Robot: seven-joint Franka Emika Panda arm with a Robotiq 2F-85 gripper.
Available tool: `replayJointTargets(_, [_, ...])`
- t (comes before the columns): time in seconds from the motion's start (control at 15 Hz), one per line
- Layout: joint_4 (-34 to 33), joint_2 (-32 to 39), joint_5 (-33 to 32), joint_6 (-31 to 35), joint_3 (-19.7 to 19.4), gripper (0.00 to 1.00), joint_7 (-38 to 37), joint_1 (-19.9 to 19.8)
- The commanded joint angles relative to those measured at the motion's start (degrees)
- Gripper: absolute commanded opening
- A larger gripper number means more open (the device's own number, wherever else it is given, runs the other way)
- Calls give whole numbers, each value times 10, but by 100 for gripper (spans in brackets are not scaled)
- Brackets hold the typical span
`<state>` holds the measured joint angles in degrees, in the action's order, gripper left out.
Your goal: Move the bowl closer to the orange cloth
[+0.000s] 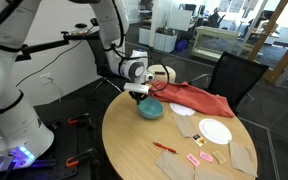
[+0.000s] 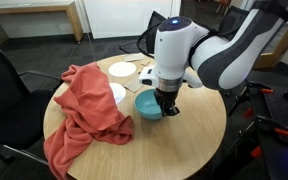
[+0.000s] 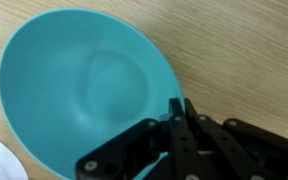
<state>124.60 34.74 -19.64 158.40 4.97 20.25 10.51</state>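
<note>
Orange cloth [image 2: 84,110] was bunched up on the left of the wooden surface [image 2: 199,125], and the teal bowl [image 2: 144,105] sat just beside it. The jaws looked clamped on the bowl's right rim, probably so the gripper [image 2: 165,108] could slide it clothward.

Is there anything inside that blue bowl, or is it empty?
Empty. The wrist view looks straight down into the bowl and shows only its bare, smooth teal inside, with nothing lying in it.
</note>
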Motion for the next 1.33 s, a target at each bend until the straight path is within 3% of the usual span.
replayJointTargets(0.0, [-16,0,-11,-32,5,36,5,-1])
replayJointTargets(0.53, [15,-49,-2,-38,16,97,-4,-6])
replayJointTargets(1.27, [14,-130,46,-117,37,100,-43,-9])
